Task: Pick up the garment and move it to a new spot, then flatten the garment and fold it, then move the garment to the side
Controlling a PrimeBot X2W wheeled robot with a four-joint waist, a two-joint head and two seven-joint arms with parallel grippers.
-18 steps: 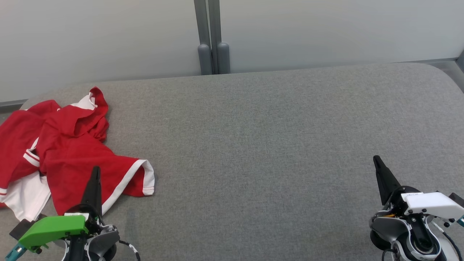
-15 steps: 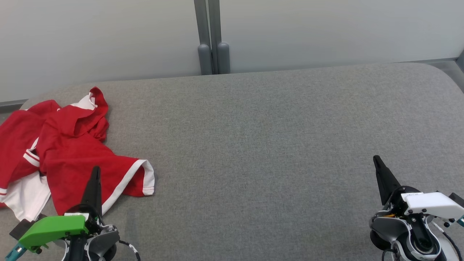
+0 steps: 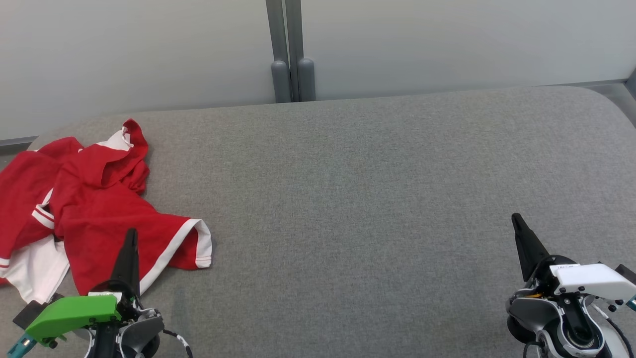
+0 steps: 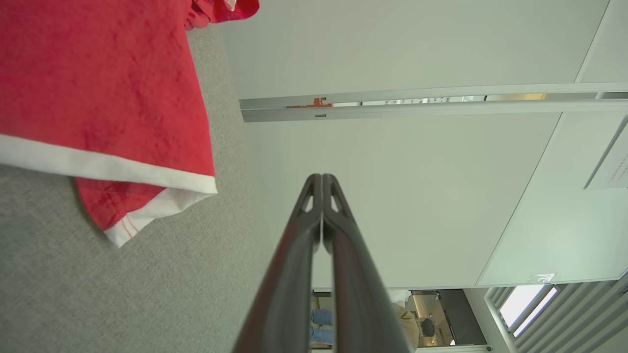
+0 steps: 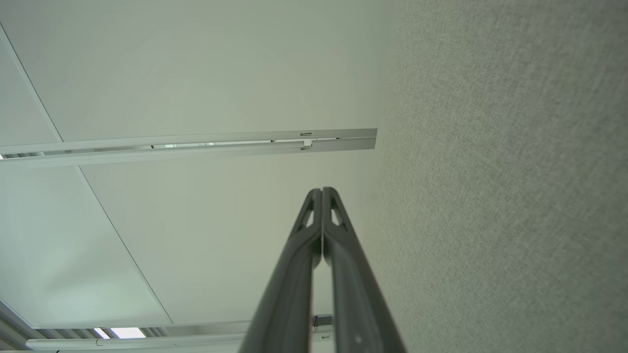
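Grey fabric surface (image 3: 377, 199); pale wall panels (image 3: 447, 44) behind, split by grey post (image 3: 285, 44)

1. Your left gripper (image 3: 130, 232) sat low on the left in the head view, its two dark fingers pressed together and pointing up the picture.
2. Its wrist carried a green cover (image 3: 74, 311) just behind the fingers.
3. Your right gripper (image 3: 516, 218) sat low on the right, fingers likewise closed tip to tip, leaning slightly to the left.
4. A white cover (image 3: 594, 278) topped that wrist.
5. Neither gripper held anything.
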